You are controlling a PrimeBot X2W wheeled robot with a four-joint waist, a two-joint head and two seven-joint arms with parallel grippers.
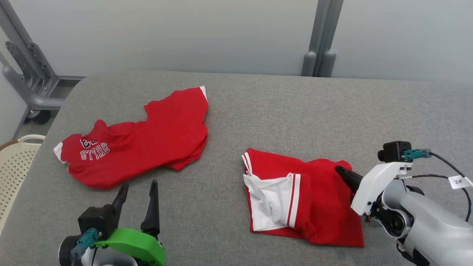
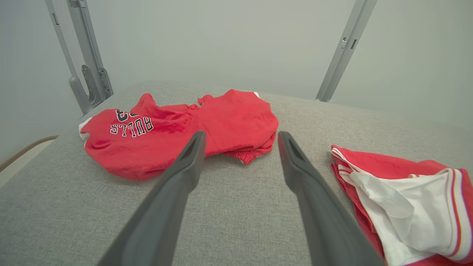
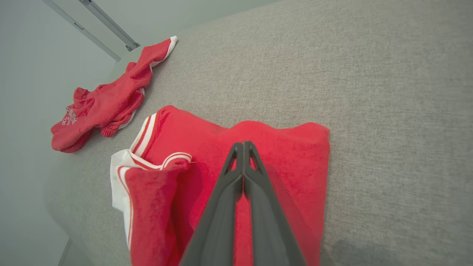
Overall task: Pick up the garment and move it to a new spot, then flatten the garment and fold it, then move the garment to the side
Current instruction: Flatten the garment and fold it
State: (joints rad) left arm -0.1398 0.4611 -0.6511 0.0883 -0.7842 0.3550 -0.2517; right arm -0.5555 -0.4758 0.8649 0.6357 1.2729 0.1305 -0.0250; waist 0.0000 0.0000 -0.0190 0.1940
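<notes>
Two red garments lie on the grey table [image 1: 295, 111]. A crumpled red jersey [image 1: 155, 140] [image 2: 221, 118] [image 3: 107, 99] with white "BULLS" lettering lies at the left. Red shorts [image 1: 317, 199] [image 2: 406, 199] [image 3: 288, 147] with white trim, partly folded over, lie at the right. My right gripper [image 1: 340, 170] [image 3: 242, 143] is shut, its tips together over the shorts' right part, with no cloth visible between them. My left gripper [image 1: 138, 186] [image 2: 241, 136] stands open near the front edge, just short of the jersey and holding nothing.
A cream perforated basket [image 1: 14, 166] stands off the table's left edge. Grey metal frame posts [image 1: 319, 37] rise behind the table, and another frame [image 1: 29, 74] stands at the back left. Bare table surface lies between the garments and at the back right.
</notes>
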